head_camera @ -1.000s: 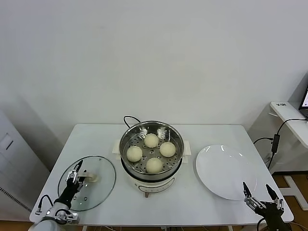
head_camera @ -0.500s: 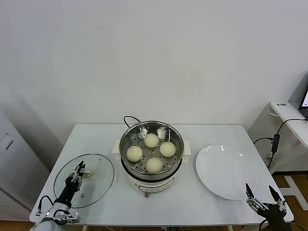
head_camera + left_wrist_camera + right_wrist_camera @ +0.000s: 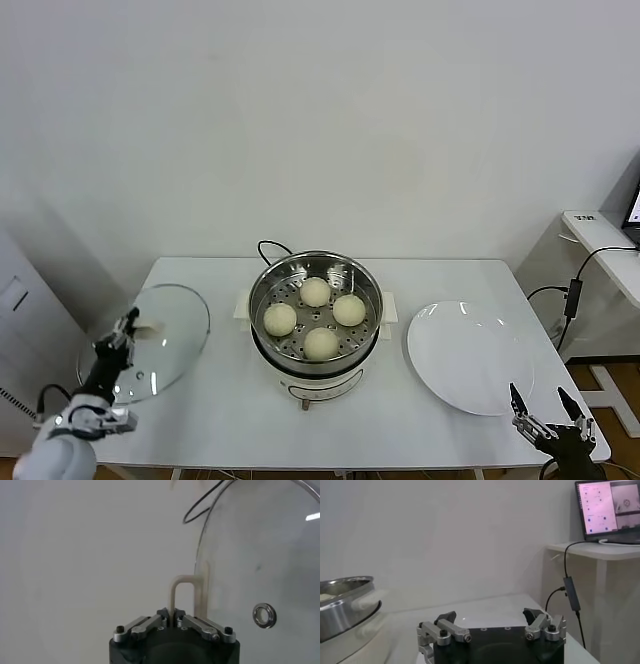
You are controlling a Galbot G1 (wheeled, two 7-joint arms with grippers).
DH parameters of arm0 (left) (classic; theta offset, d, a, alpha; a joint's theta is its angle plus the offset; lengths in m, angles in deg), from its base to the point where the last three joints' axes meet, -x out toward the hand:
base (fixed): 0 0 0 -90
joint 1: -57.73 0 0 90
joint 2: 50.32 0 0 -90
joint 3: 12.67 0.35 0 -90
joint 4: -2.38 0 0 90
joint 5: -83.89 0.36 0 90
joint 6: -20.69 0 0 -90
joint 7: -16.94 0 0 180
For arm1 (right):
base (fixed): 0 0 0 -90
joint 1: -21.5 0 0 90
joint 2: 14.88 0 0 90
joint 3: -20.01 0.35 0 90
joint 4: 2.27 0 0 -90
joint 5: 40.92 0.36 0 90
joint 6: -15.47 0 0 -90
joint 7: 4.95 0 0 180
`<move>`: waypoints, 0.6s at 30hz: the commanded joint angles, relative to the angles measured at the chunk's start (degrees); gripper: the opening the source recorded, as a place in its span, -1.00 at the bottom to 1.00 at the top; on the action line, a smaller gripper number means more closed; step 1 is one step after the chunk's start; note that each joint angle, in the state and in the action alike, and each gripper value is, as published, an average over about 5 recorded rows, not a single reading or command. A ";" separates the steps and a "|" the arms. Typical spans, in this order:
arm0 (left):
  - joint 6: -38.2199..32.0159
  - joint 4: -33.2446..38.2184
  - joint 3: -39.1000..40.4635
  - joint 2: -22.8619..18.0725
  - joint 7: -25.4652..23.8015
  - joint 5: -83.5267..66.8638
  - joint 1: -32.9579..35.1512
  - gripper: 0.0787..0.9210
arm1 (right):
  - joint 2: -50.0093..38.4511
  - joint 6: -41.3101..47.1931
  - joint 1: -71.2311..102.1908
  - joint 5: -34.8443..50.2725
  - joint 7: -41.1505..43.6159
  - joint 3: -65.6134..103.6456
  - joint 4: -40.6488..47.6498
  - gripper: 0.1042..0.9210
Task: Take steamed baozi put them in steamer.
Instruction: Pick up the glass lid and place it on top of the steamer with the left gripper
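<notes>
While the left tool pinches the lid handle, a white table fronts a blank wall.

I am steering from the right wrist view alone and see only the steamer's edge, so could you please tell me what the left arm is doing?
Observer: The left gripper is shut on the glass lid's handle, holding the glass lid tilted at the table's left edge.
Operator: Are the buns loaded?
Observer: Four baozi sit in the steamer.
Operator: And the plate?
Observer: The white plate holds nothing.
</notes>
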 commanded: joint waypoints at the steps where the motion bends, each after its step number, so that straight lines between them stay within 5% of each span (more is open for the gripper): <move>1: 27.68 21.07 15.11 15.91 -10.35 -12.79 -1.13 -0.91 | 0.77 -0.58 0.54 -1.05 2.90 0.24 1.42 0.76; 8: 42.62 24.46 40.25 15.85 -10.45 -4.21 -12.87 -0.91 | 3.94 -0.89 1.58 -2.58 3.74 1.82 2.50 0.76; 18: 51.12 15.56 59.52 6.00 -12.75 3.47 -29.27 -0.91 | 6.75 -0.93 2.32 -4.07 4.03 3.41 2.79 0.76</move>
